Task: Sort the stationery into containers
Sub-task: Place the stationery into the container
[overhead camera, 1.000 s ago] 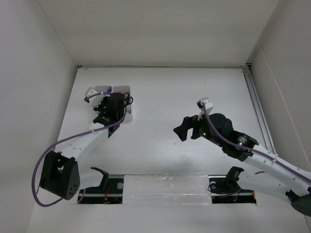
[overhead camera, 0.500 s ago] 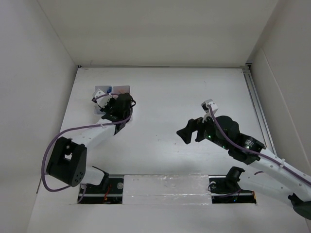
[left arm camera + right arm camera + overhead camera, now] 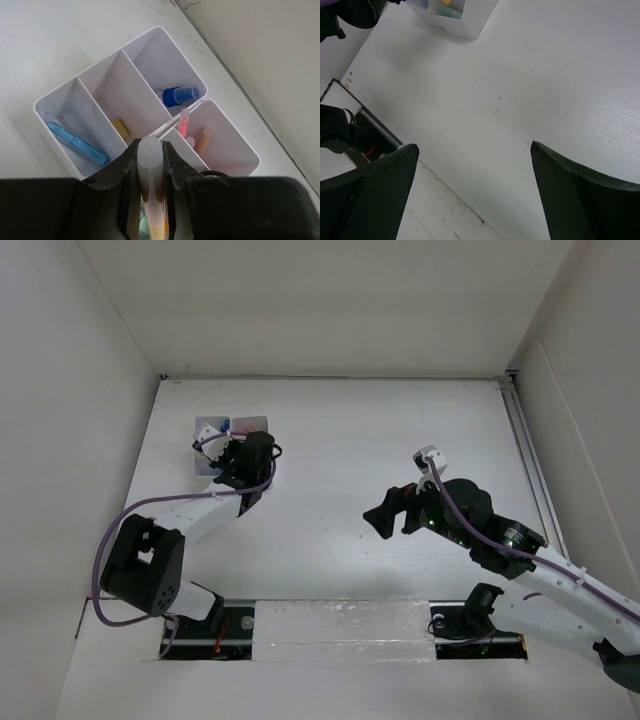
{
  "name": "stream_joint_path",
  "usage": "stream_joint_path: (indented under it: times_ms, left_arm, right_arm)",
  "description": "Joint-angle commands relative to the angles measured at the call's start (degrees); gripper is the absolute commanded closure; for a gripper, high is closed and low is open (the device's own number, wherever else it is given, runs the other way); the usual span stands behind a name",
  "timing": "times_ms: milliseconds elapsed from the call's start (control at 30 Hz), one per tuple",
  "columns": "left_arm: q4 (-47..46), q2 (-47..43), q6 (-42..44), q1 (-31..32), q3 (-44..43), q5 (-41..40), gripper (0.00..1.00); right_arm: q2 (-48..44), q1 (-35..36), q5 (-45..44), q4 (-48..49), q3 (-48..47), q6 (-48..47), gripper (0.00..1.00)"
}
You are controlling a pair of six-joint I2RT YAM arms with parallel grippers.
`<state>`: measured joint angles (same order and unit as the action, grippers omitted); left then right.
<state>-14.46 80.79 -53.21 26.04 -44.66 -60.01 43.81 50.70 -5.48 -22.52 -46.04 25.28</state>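
The white organizer (image 3: 120, 50) lies under my left gripper (image 3: 149, 150), which is shut on an orange marker (image 3: 150, 170) with a frosted cap, held above the divider between compartments. In the compartments I see a blue marker (image 3: 77, 144), a yellow eraser (image 3: 120, 128), a blue-capped bottle (image 3: 179, 94) and red-pink pens (image 3: 183, 121). Something green (image 3: 142, 220) shows below the held marker. In the top view my left gripper (image 3: 245, 455) covers much of the organizer (image 3: 215, 427). My right gripper (image 3: 385, 515) is open and empty over bare table, also in its wrist view (image 3: 475, 165).
The organizer sits at the table's far left, near the left wall. Its corner (image 3: 470, 20) shows at the top of the right wrist view. A rail (image 3: 530, 470) runs along the table's right edge. The arm bases and a clear strip (image 3: 340, 625) lie at the near edge.
My left gripper has shifted a little right and farther over the organizer, still holding the marker. My right gripper has drawn back slightly toward the near side.
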Motion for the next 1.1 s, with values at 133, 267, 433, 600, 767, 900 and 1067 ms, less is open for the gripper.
stream_joint_path:
  times_ms: [133,267,433,600,767,900,1067]
  left_arm:
    - [-2.24,0.86,-0.14,0.15,-0.34,-1.69,0.86]
    - [-1.63,2.00,-0.67,0.15,-0.34,-1.17,0.78]
    - [-2.15,2.00,-0.14,0.15,-0.86,-1.16,0.58]
    - [1.54,0.69,-2.07,0.15,-2.80,-0.29,0.53]
    - [1.54,-8.27,0.73,0.15,-0.96,3.05,0.43]
    - [3.72,-17.22,4.26,0.15,-2.70,5.25,0.21]
    - [26.03,-22.42,-1.71,0.15,-11.48,7.43,0.01]
  right_arm:
    - [-0.92,0.37,1.08,0.11,-2.39,-0.67,0.00]
    - [-0.39,0.37,1.08,0.11,-2.39,-0.67,0.00]
    - [-0.39,0.37,1.61,0.11,-2.39,-1.19,0.00]
    - [-0.39,0.37,1.61,0.11,-2.39,-1.20,0.00]
    - [-0.39,0.37,2.14,0.11,-2.39,-1.20,0.00]
    - [-0.39,0.37,1.43,0.11,-3.44,-1.20,0.00]
    - [-0.39,0.89,-0.32,0.11,-5.46,-1.20,0.00]
